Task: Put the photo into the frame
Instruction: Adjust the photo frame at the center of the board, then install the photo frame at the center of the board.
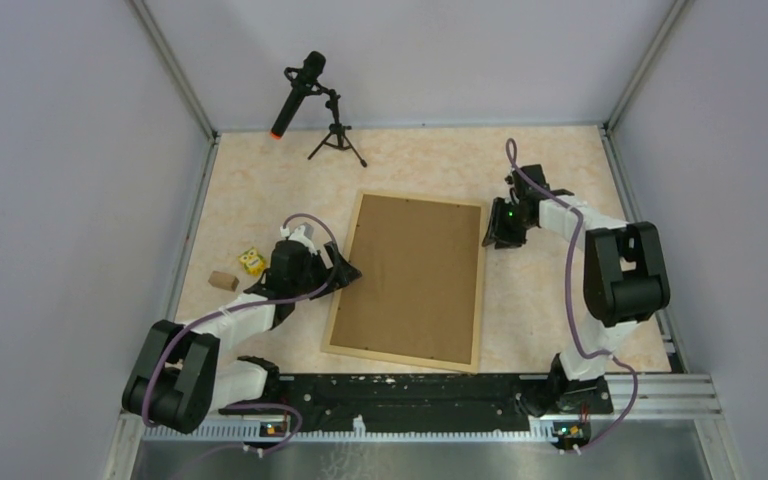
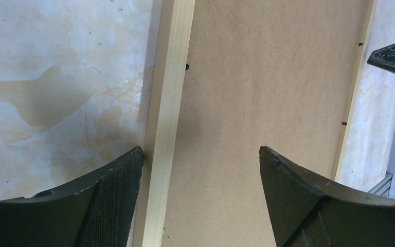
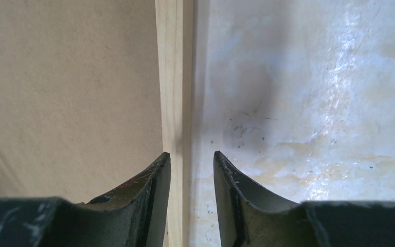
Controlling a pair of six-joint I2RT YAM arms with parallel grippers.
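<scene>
**Squaring up on the frame's rails**

The frame [image 1: 481, 290] lies between our arms, backing board [image 1: 410, 275] up; the photo is unseen. Left gripper [image 2: 200, 159] gapes astride the left rail, empty. Right gripper [image 3: 191, 157] narrowly brackets the right rail, not pinching. We should close evenly.

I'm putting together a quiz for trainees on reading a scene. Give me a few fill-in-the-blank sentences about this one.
1. The frame lies flat with its backing board facing ___.
2. The left fingers straddle the frame's ___ rail.
3. The right fingers stand on either side of its ___ rail.
4. Beyond the frame, a tripod holds a ___.

Missing words: up; left; right; microphone.
</scene>
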